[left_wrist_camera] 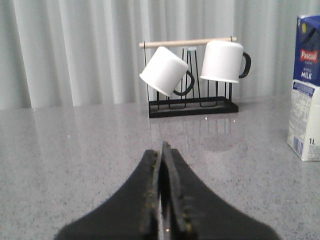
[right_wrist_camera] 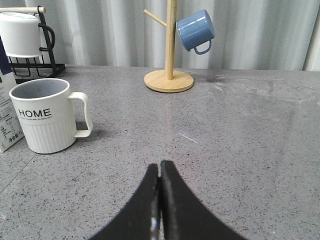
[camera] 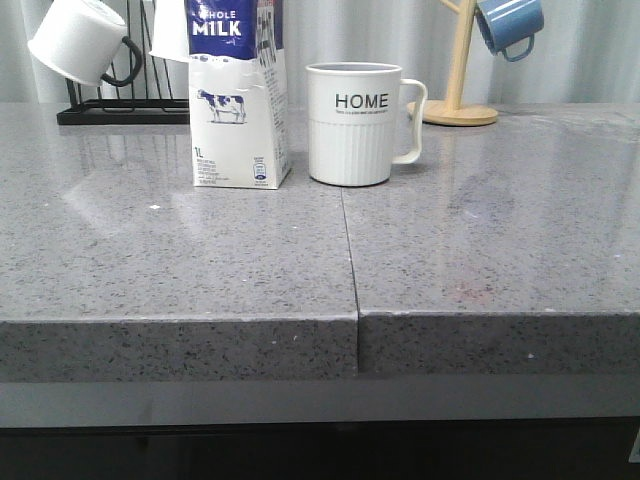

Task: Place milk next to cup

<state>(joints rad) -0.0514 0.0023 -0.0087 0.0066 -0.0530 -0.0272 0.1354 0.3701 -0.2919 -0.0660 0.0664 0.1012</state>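
The milk [camera: 238, 100] is a tall carton with a blue top and a white lower half with a cow picture. It stands upright on the grey counter, just left of the cup [camera: 352, 123] with a small gap between them. The cup is a white ribbed mug lettered "HOME", handle to the right. The milk shows at the edge of the left wrist view [left_wrist_camera: 305, 87] and of the right wrist view [right_wrist_camera: 7, 120]. The cup also shows in the right wrist view [right_wrist_camera: 45, 116]. My left gripper [left_wrist_camera: 162, 150] is shut and empty, well short of the milk. My right gripper [right_wrist_camera: 160, 167] is shut and empty, apart from the cup.
A black wire rack [camera: 120, 105] with two white black-handled mugs [left_wrist_camera: 167, 71] stands at the back left. A wooden mug tree [camera: 460, 80] with a blue mug [camera: 510, 25] stands at the back right. A seam [camera: 350, 250] runs down the counter's middle.
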